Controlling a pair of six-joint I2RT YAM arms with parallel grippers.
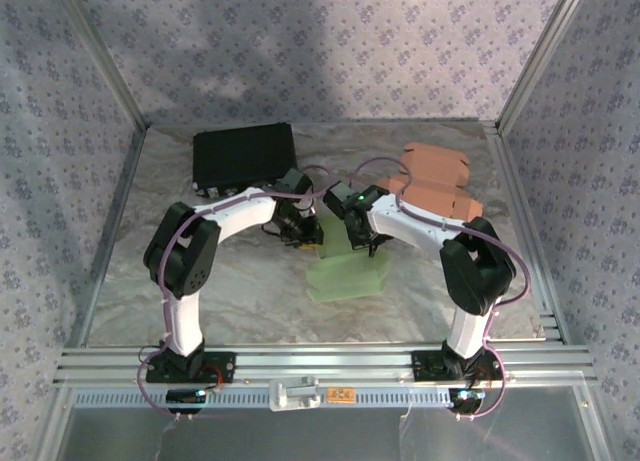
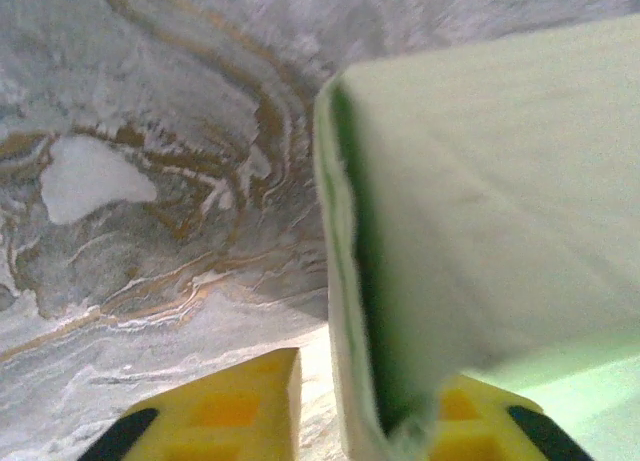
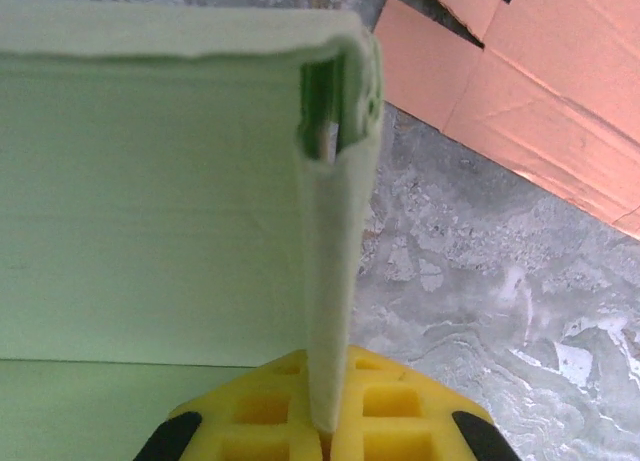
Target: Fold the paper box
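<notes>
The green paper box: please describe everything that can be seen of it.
The green paper box is pale green matte card, partly folded, mid-table on the marbled surface. Its base lies flat; a wall stands upright, its edge doubled over, leaving a hollow. The right gripper is shut on that doubled wall; the left gripper straddles a wall edge, with a gap beside one finger.

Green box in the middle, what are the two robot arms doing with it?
They are folding a light green paper box on the table. The right gripper is pinched shut on one upright wall. The left gripper straddles another wall loosely, with a gap on one side. An orange cardboard sheet lies flat farther back.
</notes>
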